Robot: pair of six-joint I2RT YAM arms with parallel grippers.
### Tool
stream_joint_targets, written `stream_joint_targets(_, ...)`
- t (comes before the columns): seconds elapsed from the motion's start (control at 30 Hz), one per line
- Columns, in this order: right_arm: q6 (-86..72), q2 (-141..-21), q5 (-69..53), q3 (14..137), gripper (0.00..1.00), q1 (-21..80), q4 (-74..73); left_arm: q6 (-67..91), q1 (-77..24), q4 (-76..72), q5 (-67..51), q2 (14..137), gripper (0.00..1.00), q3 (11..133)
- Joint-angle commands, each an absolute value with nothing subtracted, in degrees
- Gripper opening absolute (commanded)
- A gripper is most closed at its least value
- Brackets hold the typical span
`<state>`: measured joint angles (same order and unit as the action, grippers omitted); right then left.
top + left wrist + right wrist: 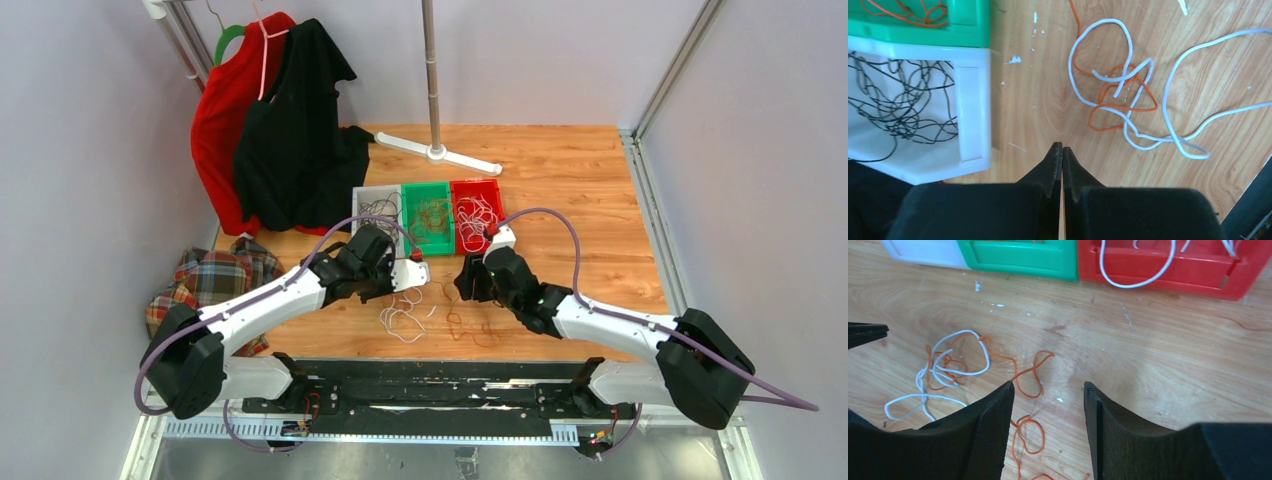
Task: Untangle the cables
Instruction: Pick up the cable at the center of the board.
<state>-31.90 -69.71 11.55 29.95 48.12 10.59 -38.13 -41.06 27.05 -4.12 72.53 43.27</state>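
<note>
A loose tangle of white and orange cables [1120, 95] lies on the wooden table just ahead and right of my left gripper [1062, 148]. That gripper is shut, with nothing between its fingers. In the right wrist view the same tangle [953, 365] lies to the left, and an orange cable [1030, 375] loops between and below my right gripper [1048, 386], which is open and empty above the table. From above, both grippers, left [405, 290] and right [470, 282], hover over the cables [405, 318].
Three trays stand behind the cables: a white tray [970, 100] with black wires [898, 100], a green tray [1018, 257] with orange wires, and a red tray [1168, 270] with white wires. Clothes [270, 130] hang back left, a plaid cloth [215, 275] lies left, a stand base [440, 152] sits behind.
</note>
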Motion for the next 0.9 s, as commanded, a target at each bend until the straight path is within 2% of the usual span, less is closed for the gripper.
stream_joint_targets(0.0, -30.6, -68.9, 9.3, 28.2, 0.54, 48.9, 14.9, -42.0, -41.3, 27.7, -4.5, 69.6, 0.01, 44.4)
stream_joint_targets(0.17, -29.9, -69.4, 7.8, 28.3, 0.54, 49.1, 15.3, -39.2, -41.2, 34.1, -12.2, 70.1, 0.01, 48.1)
stream_joint_targets(0.2, -29.9, -69.5, 7.5, 28.2, 0.55, 49.2, 15.5, -38.3, -41.2, 35.4, -14.8, 70.4, 0.03, 48.4)
stream_joint_targets(0.27, -29.8, -69.6, 6.5, 27.9, 0.57, 49.7, 16.6, -35.7, -41.2, 36.0, -18.8, 70.8, 0.11, 48.1)
stream_joint_targets(0.33, -29.7, -69.8, 5.7, 27.6, 0.62, 50.3, 17.8, -34.5, -41.3, 36.1, -21.2, 71.0, 0.24, 47.1)
stream_joint_targets(0.43, -29.5, -71.3, 4.9, 28.0, 0.64, 51.3, 18.5, -34.9, -41.2, 36.1, -22.5, 70.9, 0.42, 46.0)
stream_joint_targets(0.6, -29.1, -74.3, 2.9, 29.7, 0.66, 52.2, 18.5, -38.6, -41.3, 37.5, -27.0, 68.9, 0.58, 44.8)
stream_joint_targets(0.7, -29.5, -76.9, 2.6, 30.5, 0.67, 52.7, 19.1, -39.8, -41.4, 37.7, -28.4, 69.3, 0.65, 43.8)
stream_joint_targets(0.87, -29.6, -81.6, 4.0, 31.6, 0.67, 53.6, 20.9, -37.2, -42.2, 32.4, -24.1, 72.3, 0.65, 41.5)
